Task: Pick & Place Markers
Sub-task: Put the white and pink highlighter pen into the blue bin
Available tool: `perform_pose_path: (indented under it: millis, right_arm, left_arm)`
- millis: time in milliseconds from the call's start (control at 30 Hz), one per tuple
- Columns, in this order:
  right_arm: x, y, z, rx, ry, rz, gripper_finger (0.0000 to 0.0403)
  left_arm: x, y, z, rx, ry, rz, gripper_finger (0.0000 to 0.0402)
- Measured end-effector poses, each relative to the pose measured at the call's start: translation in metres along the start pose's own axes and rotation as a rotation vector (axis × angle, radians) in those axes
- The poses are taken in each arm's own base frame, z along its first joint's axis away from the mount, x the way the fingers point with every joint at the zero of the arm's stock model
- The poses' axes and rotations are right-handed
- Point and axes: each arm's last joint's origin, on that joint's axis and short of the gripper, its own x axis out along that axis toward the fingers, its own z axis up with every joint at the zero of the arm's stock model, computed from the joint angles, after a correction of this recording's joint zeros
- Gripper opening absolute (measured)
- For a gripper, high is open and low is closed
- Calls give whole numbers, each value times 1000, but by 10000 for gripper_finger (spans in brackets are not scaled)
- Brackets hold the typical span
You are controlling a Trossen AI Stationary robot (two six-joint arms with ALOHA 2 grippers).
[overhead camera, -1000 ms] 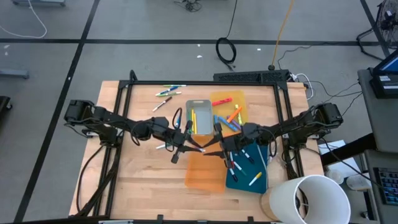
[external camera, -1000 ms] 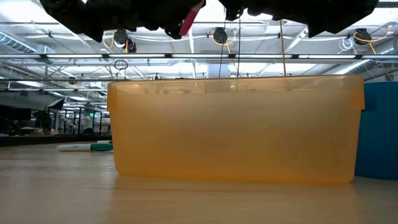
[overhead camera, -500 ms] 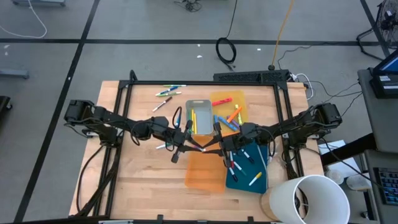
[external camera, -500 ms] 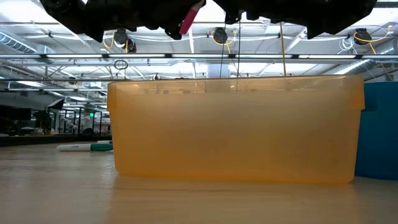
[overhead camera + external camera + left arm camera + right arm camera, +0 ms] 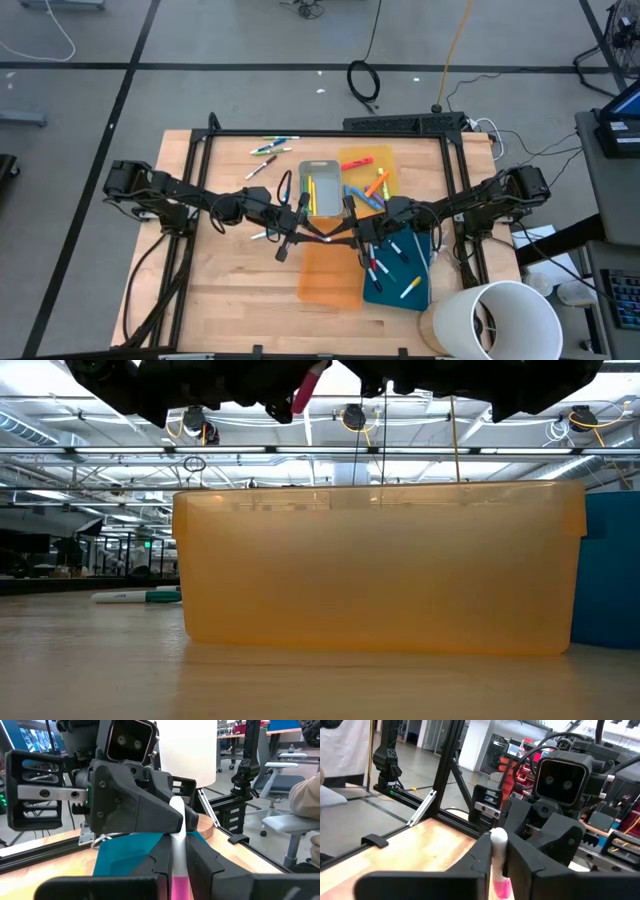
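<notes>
Most markers (image 5: 376,186) already lie in the trays, but a few remain on the bare table (image 5: 215,300) near eleven o'clock, so the task looks partly done. A pink-and-white marker (image 5: 177,845) hangs above the orange tray (image 5: 330,275), seemingly mid-handover. The left gripper (image 5: 175,862) and right gripper (image 5: 495,857) meet tip to tip, each clamped on that marker.

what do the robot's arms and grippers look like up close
Both arms are dark, near-black jointed links with black cables trailing along them. The left gripper and right gripper each have two chunky, angular matte-black fingers. Each wrist carries a boxy black camera housing with two small round lenses. The right wrist also shows a bare silver metal bracket.
</notes>
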Motion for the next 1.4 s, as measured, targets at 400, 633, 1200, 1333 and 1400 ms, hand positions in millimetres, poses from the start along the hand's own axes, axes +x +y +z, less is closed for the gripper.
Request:
perform_pose_path:
  millis: [400, 633, 1200, 1333, 1400]
  right_arm:
    - [0, 2, 0, -27, 4, 9, 18]
    - [-1, 1, 0, -22, 19, -3, 18]
    - [-57, 23, 34, 359, 441, 71, 18]
    - [-76, 36, 28, 476, 653, 97, 18]
    - [-82, 41, 25, 527, 733, 118, 18]
  left_arm:
    - [0, -1, -1, -78, 18, -4, 88]
    - [-2, -6, -8, -156, 158, 147, 147]
    - [-50, -34, -17, -267, 701, 442, 237]
    - [-60, -40, -32, -377, 865, 492, 227]
    - [-67, -42, -40, -430, 925, 526, 220]
